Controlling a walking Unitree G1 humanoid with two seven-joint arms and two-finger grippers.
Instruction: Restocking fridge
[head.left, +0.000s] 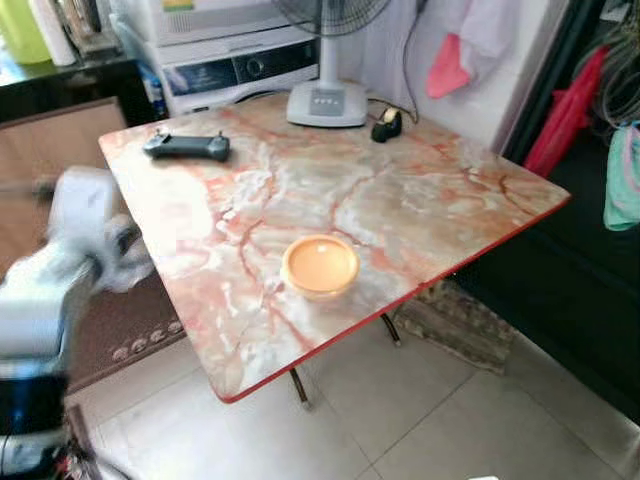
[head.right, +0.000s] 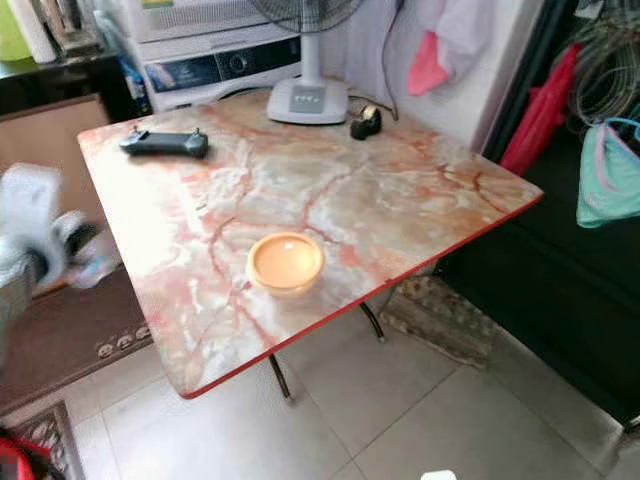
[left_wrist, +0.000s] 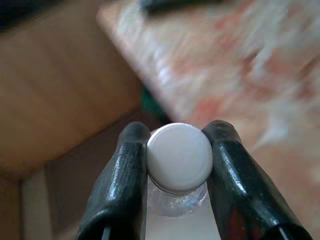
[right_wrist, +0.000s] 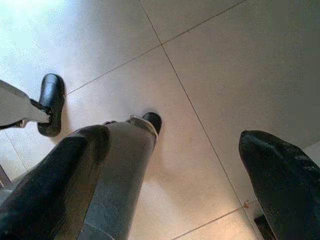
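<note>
Head stereo pair looks down and forward, both eyes sharing the marble table (head.left: 400, 200). Left wrist camera sits close beside its corner. Right wrist camera faces the tiled floor (right_wrist: 225, 60).

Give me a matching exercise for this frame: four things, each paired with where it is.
Things:
1. orange bowl
2. black controller
3. fan base
4. white-capped bottle

Places:
A. between the left gripper's fingers
B. far edge of the marble table, by the wall
C. near the table's front edge
D. far left corner of the table

Pairs: 1-C, 2-D, 3-B, 4-A
</note>
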